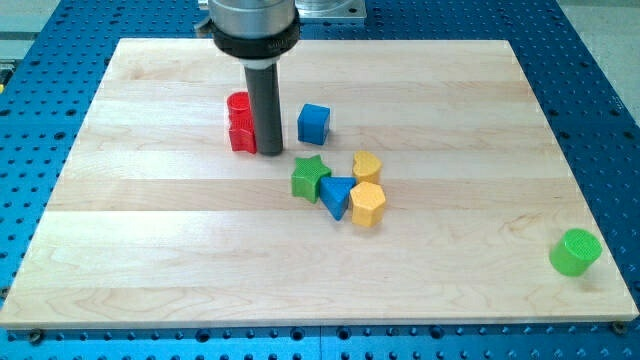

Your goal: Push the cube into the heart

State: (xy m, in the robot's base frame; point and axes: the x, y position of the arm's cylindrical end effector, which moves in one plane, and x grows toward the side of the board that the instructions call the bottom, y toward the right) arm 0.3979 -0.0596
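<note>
Rod covers right side of your two red blocks; their shapes unclear, and contact with my tip cannot be judged. Arm housing cut off by view's top.

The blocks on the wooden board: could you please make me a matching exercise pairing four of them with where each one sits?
Things:
1. blue cube
2. green cylinder
3. yellow heart
4. green star

Places:
A. alone near the board's corner at the view's bottom right
B. at the cluster's left edge, beside the blue triangle
C. right of my tip, apart from the cluster
D. just above the yellow hexagon

Pairs: 1-C, 2-A, 3-D, 4-B
</note>
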